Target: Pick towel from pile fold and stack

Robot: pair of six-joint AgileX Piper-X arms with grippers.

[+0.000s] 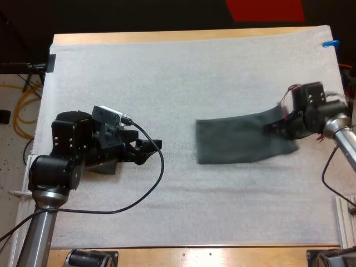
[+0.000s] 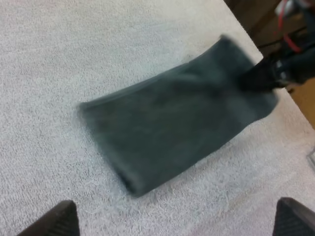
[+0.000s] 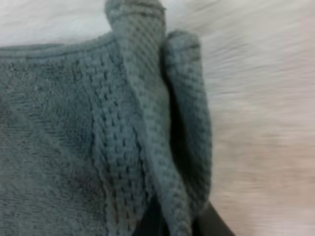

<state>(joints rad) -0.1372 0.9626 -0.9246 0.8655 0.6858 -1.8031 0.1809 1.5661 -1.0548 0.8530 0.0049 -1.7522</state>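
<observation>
A dark grey-green towel (image 1: pixel 239 139) lies flat and folded on the white mat, right of centre. My right gripper (image 1: pixel 276 127) is shut on the towel's right end, where the cloth rises slightly. Close up, the ribbed hem of the towel (image 3: pixel 147 123) bunches into a fold pinched between my right gripper's black fingers (image 3: pixel 211 223). My left gripper (image 1: pixel 154 147) hovers over the mat to the left, pointing at the towel with a gap of bare mat between them. It stands open, its fingertips (image 2: pixel 56 221) wide apart, looking at the towel (image 2: pixel 172 132) and my right gripper (image 2: pixel 258 78).
The white mat (image 1: pixel 167 72) covers nearly the whole wooden table (image 1: pixel 183 35). A metal rail (image 1: pixel 345 219) runs along the right side near the front. Yellow cable (image 1: pixel 25 105) lies on the floor beyond the left edge.
</observation>
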